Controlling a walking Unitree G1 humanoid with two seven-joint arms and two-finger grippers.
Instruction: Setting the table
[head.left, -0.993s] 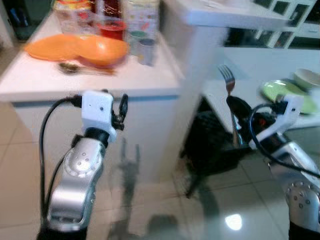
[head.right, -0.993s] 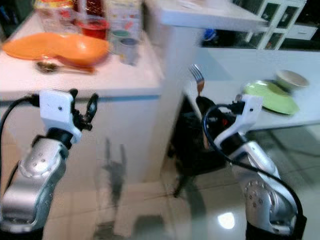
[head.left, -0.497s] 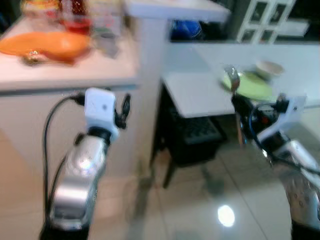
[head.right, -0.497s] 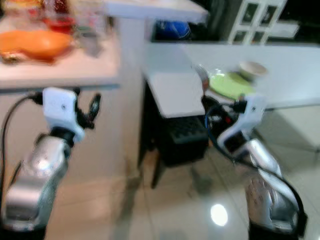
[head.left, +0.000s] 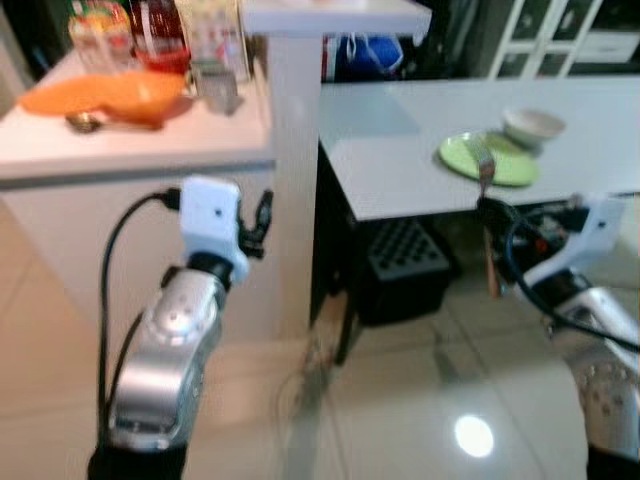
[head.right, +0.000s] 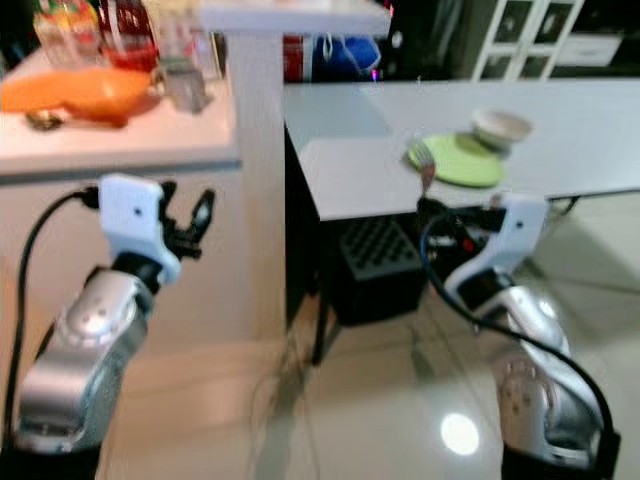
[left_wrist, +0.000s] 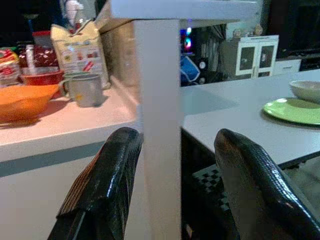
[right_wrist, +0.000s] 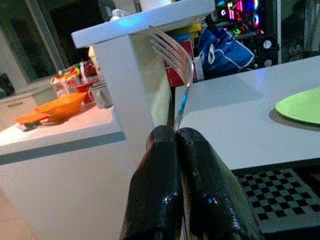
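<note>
right gripper (right_wrist: 177, 150) clamped on fork (right_wrist: 175, 60), tines up | left gripper (left_wrist: 172, 165) apart, idle | lay fork flat beside plate (head.left: 488, 160), probably on table (head.left: 400, 160); approach slowly

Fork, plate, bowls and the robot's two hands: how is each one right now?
Fork: held upright, prongs up.
Right end effector: shut on the fork's handle.
Left end effector: open, holding nothing.
Green plate: flat on the white table, nothing on it.
White bowl: upright beside the plate.
Orange bowl: upright on the counter.
</note>
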